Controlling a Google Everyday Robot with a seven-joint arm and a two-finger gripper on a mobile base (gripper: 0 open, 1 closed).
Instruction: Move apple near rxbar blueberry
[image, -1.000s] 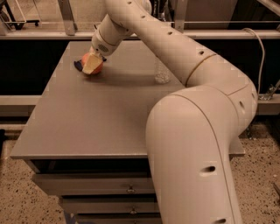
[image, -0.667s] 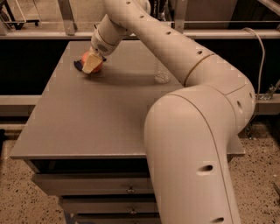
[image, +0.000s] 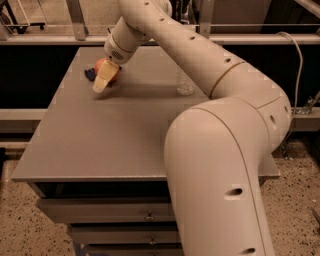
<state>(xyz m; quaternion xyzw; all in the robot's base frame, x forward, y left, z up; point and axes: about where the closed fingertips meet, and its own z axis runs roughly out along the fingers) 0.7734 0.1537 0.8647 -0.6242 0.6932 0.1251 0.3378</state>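
Note:
The red-orange apple (image: 104, 65) is at the far left of the grey table (image: 100, 140), partly covered by my gripper (image: 101, 80). The gripper comes down from the upper right and hovers just above the table just in front of the apple. The rxbar blueberry (image: 90, 74), a flat dark navy wrapper, lies right beside the apple on its left, touching or almost touching it. The apple is not gripped but resting free.
A clear plastic water bottle (image: 185, 84) stands right of the middle at the back of the table. My white arm (image: 220, 150) fills the right foreground. Drawers (image: 110, 215) are under the table. A metal rail runs behind it.

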